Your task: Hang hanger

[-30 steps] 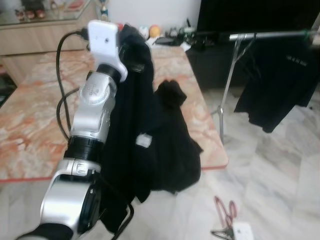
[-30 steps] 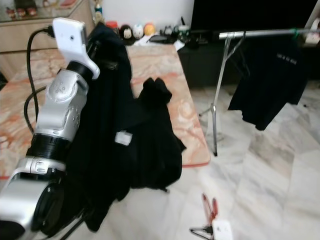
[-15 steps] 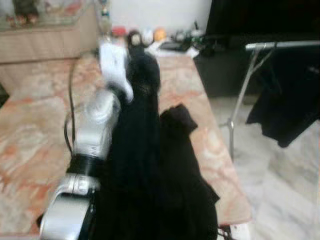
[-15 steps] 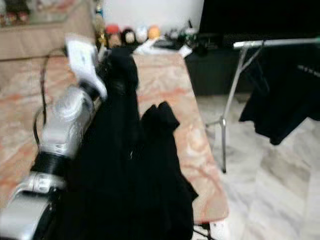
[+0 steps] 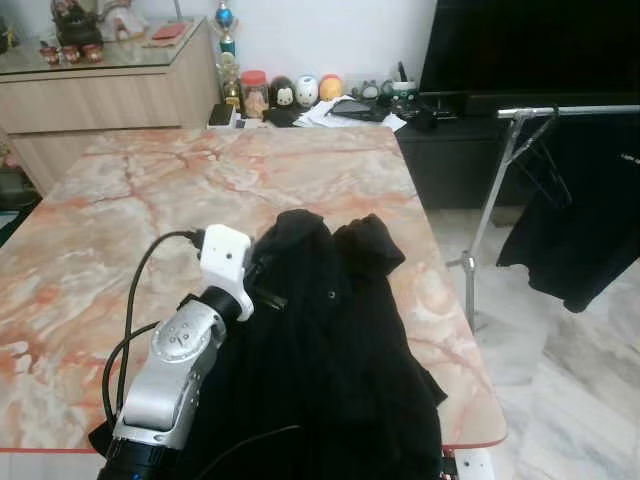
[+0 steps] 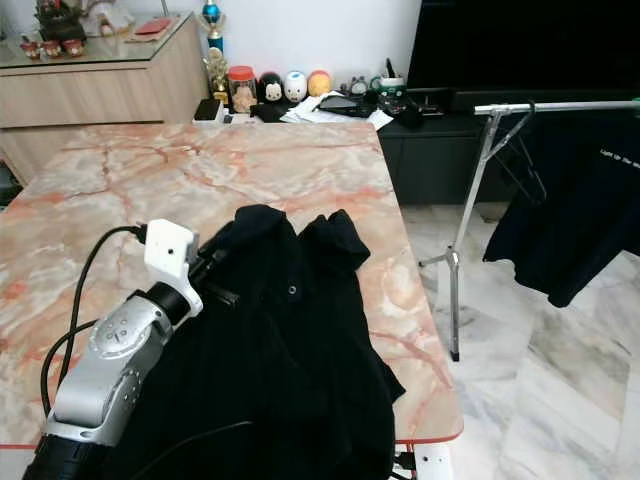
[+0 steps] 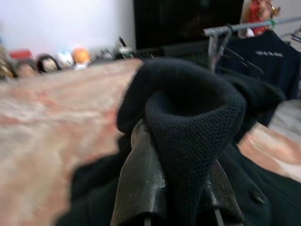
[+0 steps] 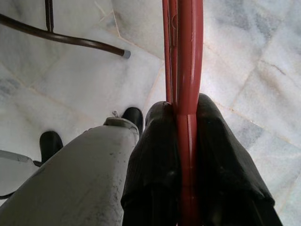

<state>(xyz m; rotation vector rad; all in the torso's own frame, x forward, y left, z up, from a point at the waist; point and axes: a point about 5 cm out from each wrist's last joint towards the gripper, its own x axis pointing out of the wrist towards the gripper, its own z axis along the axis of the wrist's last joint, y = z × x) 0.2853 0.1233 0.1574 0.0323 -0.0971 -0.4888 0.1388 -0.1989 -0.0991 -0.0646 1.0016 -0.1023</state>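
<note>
A black garment lies bunched on the near right part of the marble table and drapes over its front edge. My left gripper is shut on a thick fold of this garment, near the collar, and the cloth hides most of the fingers. My left arm reaches in from the near edge. My right gripper hangs low over the floor, shut on a red hanger that runs straight out between its fingers.
A metal clothes rail stands right of the table with a black T-shirt and an empty hanger on it. Small figurines stand beyond the table's far edge. A wooden sideboard stands behind. White tiled floor lies between table and rail.
The whole scene has shifted down in view and the blur has cleared. My left arm has come down from its raised pose, and the garment now rests lower on the table.
</note>
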